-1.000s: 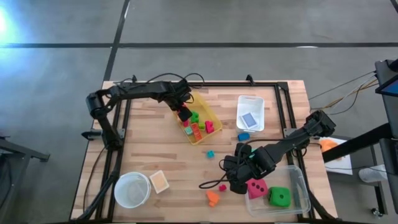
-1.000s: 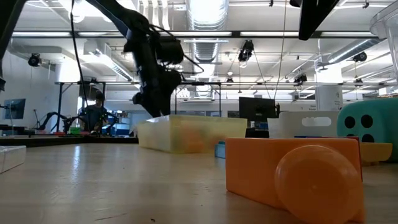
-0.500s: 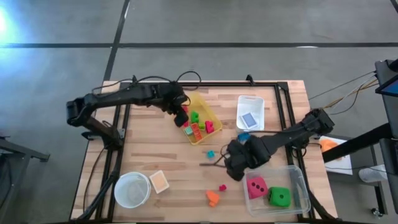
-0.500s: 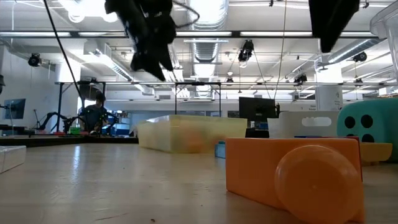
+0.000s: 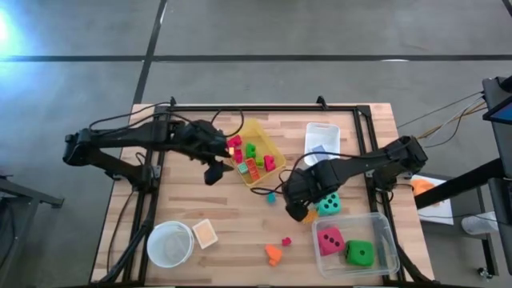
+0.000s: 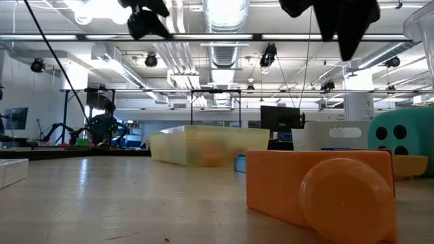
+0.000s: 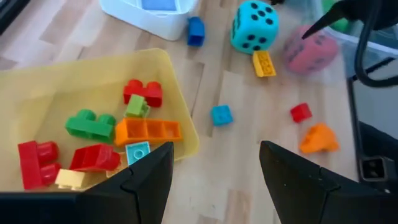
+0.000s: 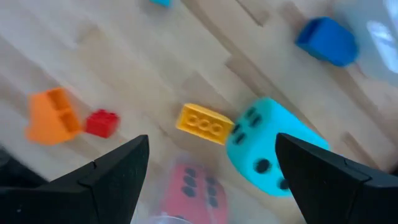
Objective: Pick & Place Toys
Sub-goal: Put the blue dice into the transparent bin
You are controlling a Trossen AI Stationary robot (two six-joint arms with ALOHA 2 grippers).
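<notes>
Right gripper (image 8: 208, 186) is wide open, empty, above the yellow brick (image 8: 204, 124) touching the teal die (image 8: 271, 147); it'd probably bump the die.

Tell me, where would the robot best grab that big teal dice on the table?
Probably from straight above, closing on two opposite flat side faces of the teal dice. It sits flat on the wooden table, so its sides stand upright. A yellow brick lies close against one side, so I would pick the pair of faces away from it. The right hand is open and nearest.
</notes>
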